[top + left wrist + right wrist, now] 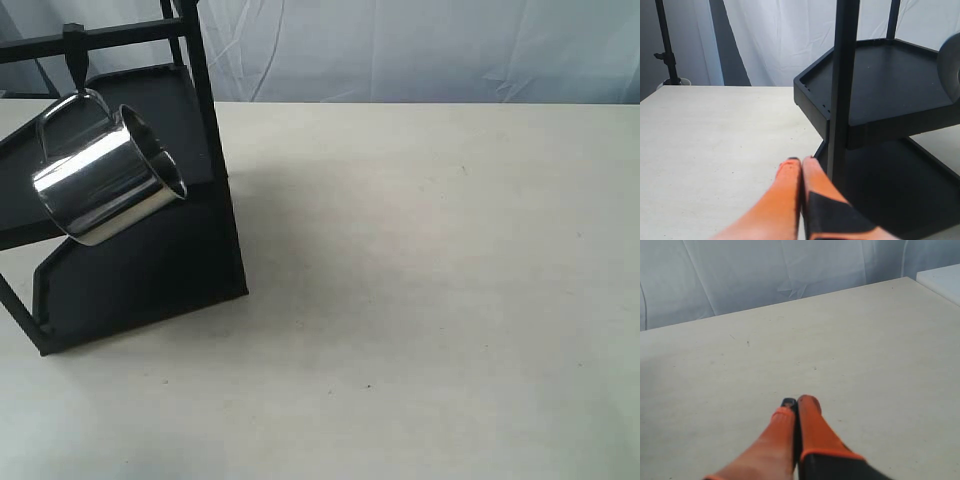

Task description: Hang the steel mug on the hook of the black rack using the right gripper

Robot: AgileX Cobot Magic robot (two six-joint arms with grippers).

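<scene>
Exterior view: the steel mug (103, 186) hangs by its thin looped handle from the hook (76, 60), a short black peg pointing down from the top crossbar of the black rack (150, 270). The mug tilts, its open mouth turned to the right and slightly upward, its polished body in front of the rack's upper shelf. The rack stands at the left edge of the pale table (430, 300), its lower panel resting on the surface.

Neither of my arms appears in that view. On my right wrist camera, my right gripper (796, 405) has its orange fingers (810, 425) pressed together with nothing between them, hovering over bare tabletop (865, 350), a white backdrop (770, 270) beyond the far edge.

On my left wrist camera, my left gripper (801, 163) is likewise clamped together and empty, its tips just beside one of the rack's (890, 85) thin square posts. A sliver of the mug (951, 65) shows at the frame edge above the upper shelf.
</scene>
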